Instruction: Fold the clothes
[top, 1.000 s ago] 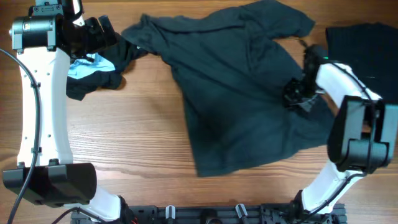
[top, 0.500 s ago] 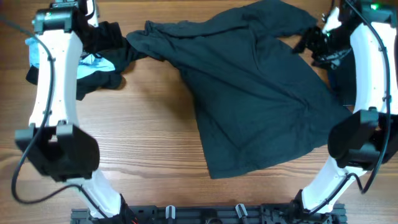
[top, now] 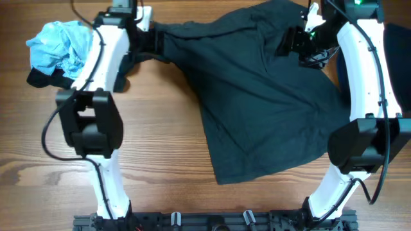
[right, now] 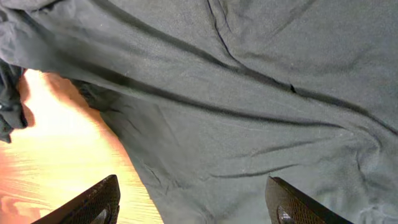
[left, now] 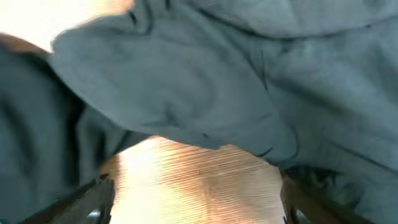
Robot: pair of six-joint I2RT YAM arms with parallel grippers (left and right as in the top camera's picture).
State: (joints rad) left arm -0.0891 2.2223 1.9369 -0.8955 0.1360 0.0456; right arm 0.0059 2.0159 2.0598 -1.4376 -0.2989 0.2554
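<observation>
A dark grey shirt (top: 257, 96) lies spread and wrinkled across the middle of the table, running from the far edge toward the front. My left gripper (top: 151, 38) hovers at the shirt's far-left sleeve. In the left wrist view it (left: 196, 211) is open, with bare wood between its fingertips (left: 93, 202) and the sleeve (left: 186, 81) just beyond. My right gripper (top: 292, 42) hangs over the shirt's far-right part. In the right wrist view it (right: 196, 205) is open above the fabric (right: 249, 93), holding nothing.
A crumpled light blue garment (top: 61, 42) sits on a dark one (top: 45, 77) at the far left. Another dark garment (top: 398, 45) lies at the far right edge. Bare wooden table (top: 148, 141) shows left of the shirt and along the front.
The right gripper has opened and let go of the shirt, then risen toward the far edge. The left arm swung right from the clothes pile to the shirt's sleeve. The shirt shifted right.
</observation>
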